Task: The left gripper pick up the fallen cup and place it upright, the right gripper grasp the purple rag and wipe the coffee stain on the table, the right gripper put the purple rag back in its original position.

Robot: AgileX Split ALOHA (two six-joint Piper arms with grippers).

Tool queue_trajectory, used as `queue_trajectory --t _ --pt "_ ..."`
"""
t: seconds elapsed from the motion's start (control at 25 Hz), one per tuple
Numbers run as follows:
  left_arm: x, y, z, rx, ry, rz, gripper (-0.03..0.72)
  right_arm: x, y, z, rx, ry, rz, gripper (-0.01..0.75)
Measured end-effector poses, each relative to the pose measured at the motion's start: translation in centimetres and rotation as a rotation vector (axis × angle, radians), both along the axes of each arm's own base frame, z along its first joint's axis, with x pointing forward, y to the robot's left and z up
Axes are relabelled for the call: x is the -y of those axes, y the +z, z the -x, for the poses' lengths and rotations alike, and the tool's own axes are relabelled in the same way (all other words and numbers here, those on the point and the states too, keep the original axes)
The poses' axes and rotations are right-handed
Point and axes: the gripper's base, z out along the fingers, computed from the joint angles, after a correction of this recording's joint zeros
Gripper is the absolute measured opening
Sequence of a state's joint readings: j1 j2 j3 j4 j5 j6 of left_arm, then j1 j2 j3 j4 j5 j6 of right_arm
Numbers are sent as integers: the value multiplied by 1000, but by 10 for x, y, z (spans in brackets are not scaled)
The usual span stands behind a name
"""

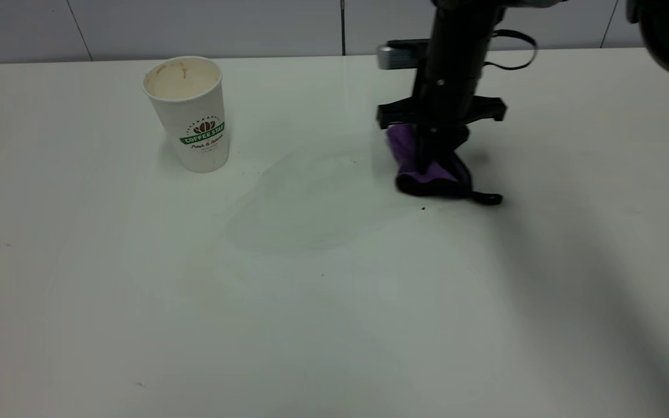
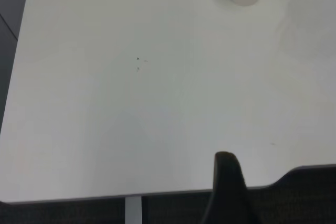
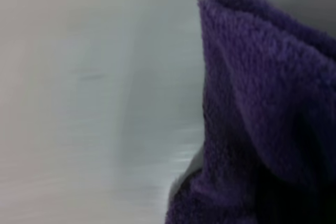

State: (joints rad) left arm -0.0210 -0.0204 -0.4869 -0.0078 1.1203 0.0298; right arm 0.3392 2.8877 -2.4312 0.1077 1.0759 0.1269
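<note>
A white tapered paper cup [image 1: 188, 113] stands upright, far left on the plain white table [image 1: 334, 325]. Just right of centre, the black right gripper [image 1: 427, 159] pinches a fluffy purple rag [image 1: 427, 171] resting on the tabletop. A faint wet smear [image 1: 311, 200] lies between cup and rag.

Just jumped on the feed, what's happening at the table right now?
The cup already stands upright at the far left of the table. The right gripper is down on the purple rag, pressing it against the tabletop at the right edge of a faint wet smear. No dark coffee puddle shows. The left gripper hangs back near the table edge, away from the cup.
</note>
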Motion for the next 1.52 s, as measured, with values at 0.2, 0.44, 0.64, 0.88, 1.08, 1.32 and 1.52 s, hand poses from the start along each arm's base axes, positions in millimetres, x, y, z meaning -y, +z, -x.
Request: queue_trajectory --t 0.2,0.44,0.64,0.88,1.08,1.32,1.52 --pt "0 0 0 0 0 0 539 76 0 -15 -60 -124 48 86" --pt "0 0 0 0 0 0 539 129 0 -20 -95 -190 77 92" --pt "0 0 0 0 0 0 539 131 15 -28 -46 -122 91 251" --pt "0 0 0 0 0 0 539 126 85 -41 97 -81 51 684" --pt "0 0 0 0 0 0 539 120 170 -38 240 -45 11 727" --pt "0 0 0 0 0 0 539 114 247 4 265 10 10 727" --pt "0 0 0 0 0 0 539 122 301 64 258 39 39 727"
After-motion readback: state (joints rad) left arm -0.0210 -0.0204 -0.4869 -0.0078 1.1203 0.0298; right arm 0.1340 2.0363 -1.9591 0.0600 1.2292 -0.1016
